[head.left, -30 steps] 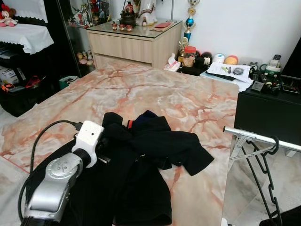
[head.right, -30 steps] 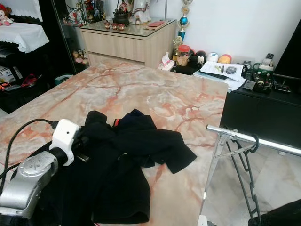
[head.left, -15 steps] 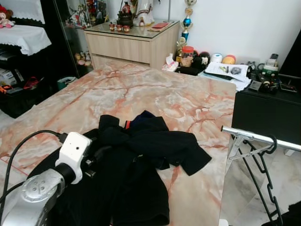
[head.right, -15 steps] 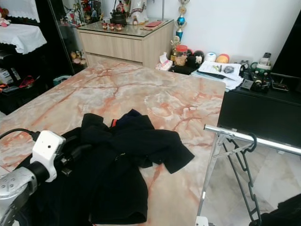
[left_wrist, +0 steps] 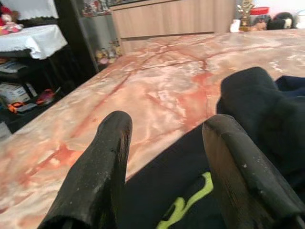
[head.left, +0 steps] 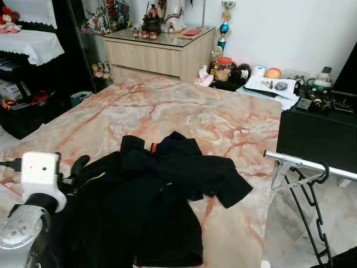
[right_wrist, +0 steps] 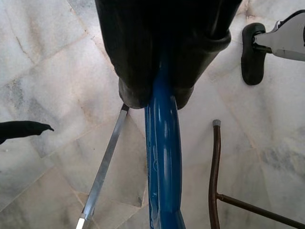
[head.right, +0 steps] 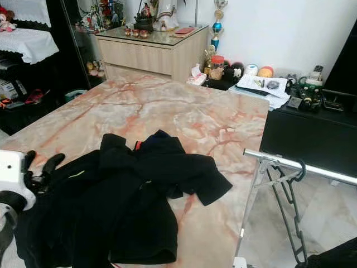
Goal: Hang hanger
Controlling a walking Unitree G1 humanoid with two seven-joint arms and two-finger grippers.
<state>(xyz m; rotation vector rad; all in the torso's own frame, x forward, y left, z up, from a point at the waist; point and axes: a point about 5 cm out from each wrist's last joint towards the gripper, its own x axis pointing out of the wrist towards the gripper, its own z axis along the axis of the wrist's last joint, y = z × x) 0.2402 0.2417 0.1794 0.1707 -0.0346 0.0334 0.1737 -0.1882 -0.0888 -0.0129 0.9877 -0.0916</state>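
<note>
Left gripper (head.left: 72, 170): at the near left edge of the marble table (head.left: 184, 111), fingers (left_wrist: 102, 162) spread apart with nothing between them; the tips hover just over the edge of the black garment (head.left: 150, 206).
Right gripper (right_wrist: 162, 95): fingers pressed together on a blue hanger (right_wrist: 164, 162), the blue bar running out from between them; seen from the wrist, held over a pale marble floor (right_wrist: 43, 52).
Black garment: a dark jacket or top lying crumpled on the near half of the table, one sleeve flung toward the right edge; a yellow-green mark (left_wrist: 183, 207) shows on the cloth near the left fingers.
Clothes rail (head.left: 309, 166): silver bar standing just beside the table's right edge, on a folding metal frame.
Black hanger (head.left: 312, 206): already hooked on the rail, a chain-like strip dangling below it.
Under the right gripper: a thin silver rod (right_wrist: 102, 162) and a brown metal tube (right_wrist: 215, 162) cross the floor.
Background: wooden sideboard (head.left: 159, 53) beyond the table, with a teapot (head.left: 152, 19) and trophy (head.left: 226, 19); low black cabinet (head.left: 315, 131) to the right with papers (head.left: 273, 85).
</note>
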